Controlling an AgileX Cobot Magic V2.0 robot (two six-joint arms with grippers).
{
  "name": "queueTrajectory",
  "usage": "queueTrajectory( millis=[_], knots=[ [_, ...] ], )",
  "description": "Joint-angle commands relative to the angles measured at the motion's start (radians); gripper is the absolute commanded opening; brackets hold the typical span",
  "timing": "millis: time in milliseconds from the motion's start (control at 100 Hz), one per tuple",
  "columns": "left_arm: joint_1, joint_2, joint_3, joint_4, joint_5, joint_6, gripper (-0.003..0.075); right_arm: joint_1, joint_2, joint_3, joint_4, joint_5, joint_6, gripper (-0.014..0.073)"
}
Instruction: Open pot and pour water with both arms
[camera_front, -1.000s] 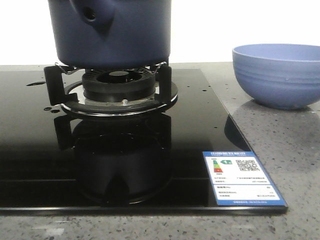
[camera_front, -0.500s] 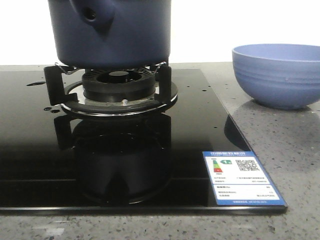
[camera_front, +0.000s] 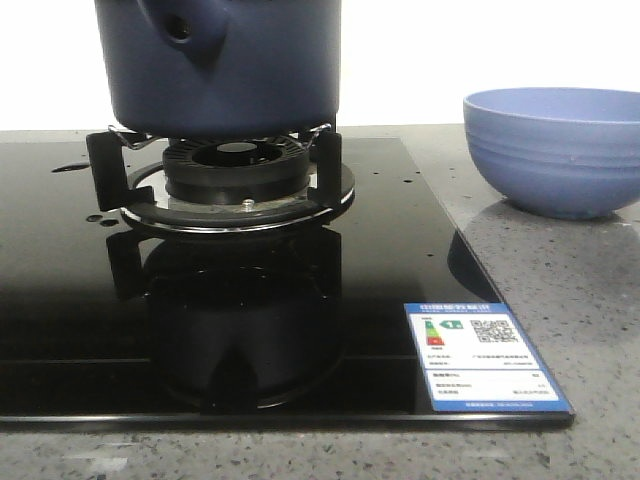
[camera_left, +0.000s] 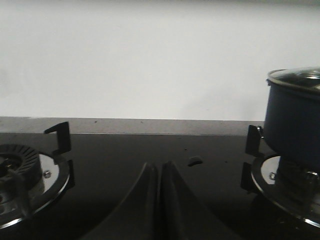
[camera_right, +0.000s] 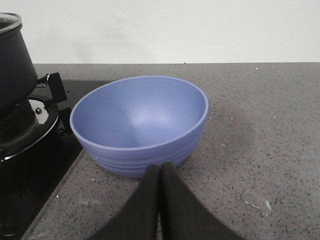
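A: Where does the pot (camera_front: 225, 65) sit?

B: On the right-hand burner stand (camera_front: 230, 175) of the black glass hob (camera_front: 240, 300), to the left of the bowl. The front view shows its stub with the round hole, but cuts off its top.

A: Does any view show the top?

B: The left wrist view does: a glass lid (camera_left: 297, 77) rests on the rim. It also shows a second burner (camera_left: 22, 170), which the front view lacks.

A: And the tools?

B: Neither appears in the front view. The left tool (camera_left: 160, 200) has its fingers pressed together, holding nothing, low over the hob between the burners. The right tool (camera_right: 160, 200) is likewise closed and empty, just beside the light-blue bowl (camera_right: 140, 122) on the counter's right side.
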Motion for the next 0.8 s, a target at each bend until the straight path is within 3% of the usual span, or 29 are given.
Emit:
queueTrajectory(
  millis=[0,180,330,790],
  knots=[
    [0.036,-0.076,0.04,0.043,-0.065,-0.063,-0.002,-0.002,0.008,-0.024,0.023,-0.047,-0.012,-0.0053],
    [0.078,-0.197,0.157,0.077,-0.079,-0.13,-0.002,-0.002,0.008,-0.024,0.023,-0.047,-0.012,-0.0053],
    [0.082,-0.197,0.157,0.09,-0.006,-0.155,-0.002,-0.002,0.012,-0.024,0.023,-0.049,-0.012,-0.0053],
    [0.082,-0.197,0.155,0.073,0.001,-0.153,-0.002,-0.002,0.012,-0.024,0.023,-0.049,-0.012,-0.0053]
  ],
)
